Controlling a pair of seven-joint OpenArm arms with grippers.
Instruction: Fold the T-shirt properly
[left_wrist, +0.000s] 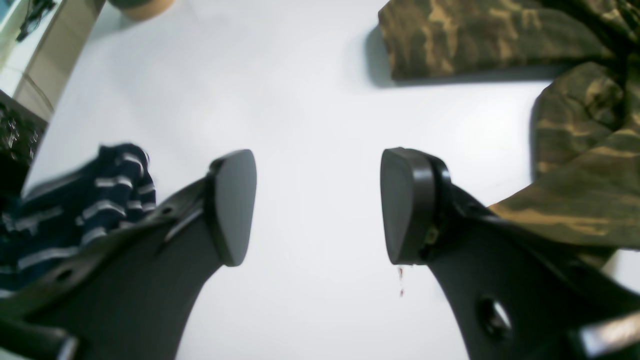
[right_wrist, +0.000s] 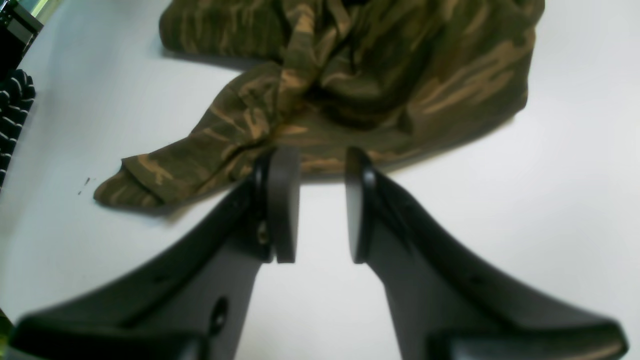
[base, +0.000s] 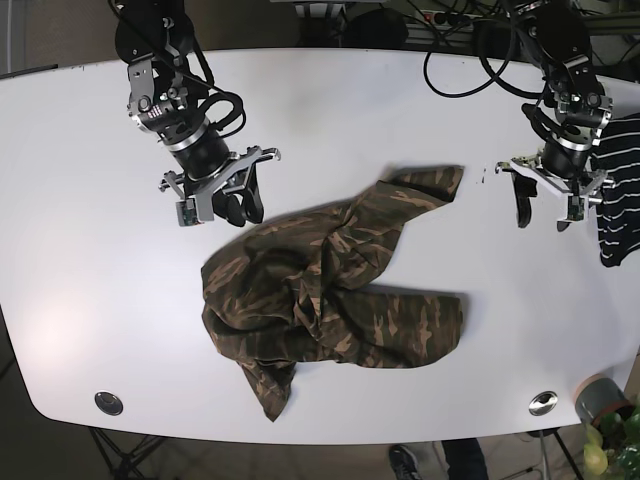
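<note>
While the camouflage T-shirt (base: 335, 290) lies crumpled mid-table (base: 80, 260), the left gripper (left_wrist: 317, 205) hangs spread wide beside a sleeve, and the right gripper (right_wrist: 322, 205), parted, grasps nothing at the hem

White worktop (base: 330, 110). On it: crumpled camo T-shirt (base: 330, 290) at ctr; navy striped garment (base: 622, 195) at edge; two round metal fittings (base: 108, 403) nr front edge.
</note>
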